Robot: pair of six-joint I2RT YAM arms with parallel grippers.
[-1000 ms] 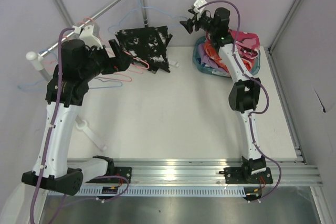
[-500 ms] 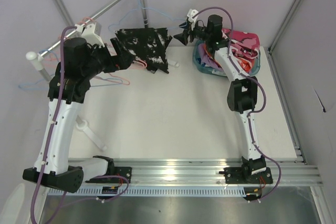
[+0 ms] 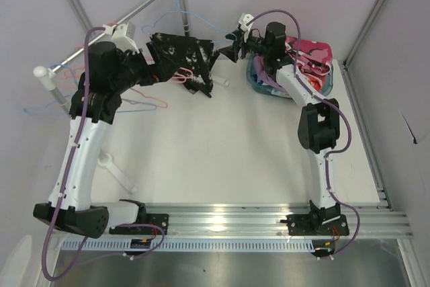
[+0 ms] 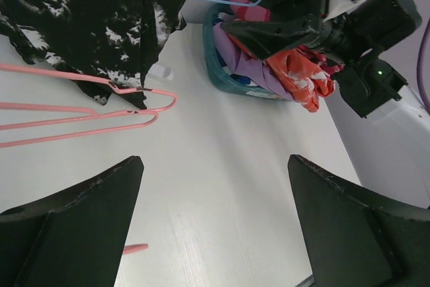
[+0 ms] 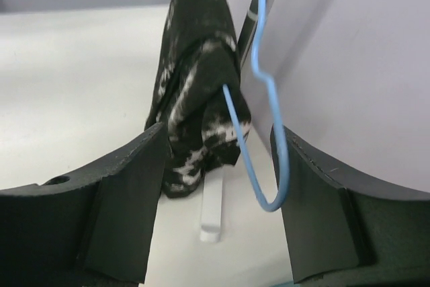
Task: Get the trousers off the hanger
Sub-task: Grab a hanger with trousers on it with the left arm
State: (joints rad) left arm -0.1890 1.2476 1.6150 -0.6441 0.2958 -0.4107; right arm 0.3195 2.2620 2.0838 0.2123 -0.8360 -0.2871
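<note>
Hanging lengthwise downward, the black speckled trousers (image 5: 195,99) drape the blue hanger (image 5: 261,18).

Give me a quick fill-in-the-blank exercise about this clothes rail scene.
The black speckled trousers hang on a ____ hanger.
The right gripper has its jaws ____ around that hanger's end.
The bare hangers beside the left gripper are ____.
Missing words: blue; open; pink.

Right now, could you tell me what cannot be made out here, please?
Top view: right arm covers the pile in the basket; pairs uncountable.
Right wrist view: black trousers wrap the blue hanger's bar; blurred.
Top view: left end effector merges with the black trousers; contact unclear.
</note>
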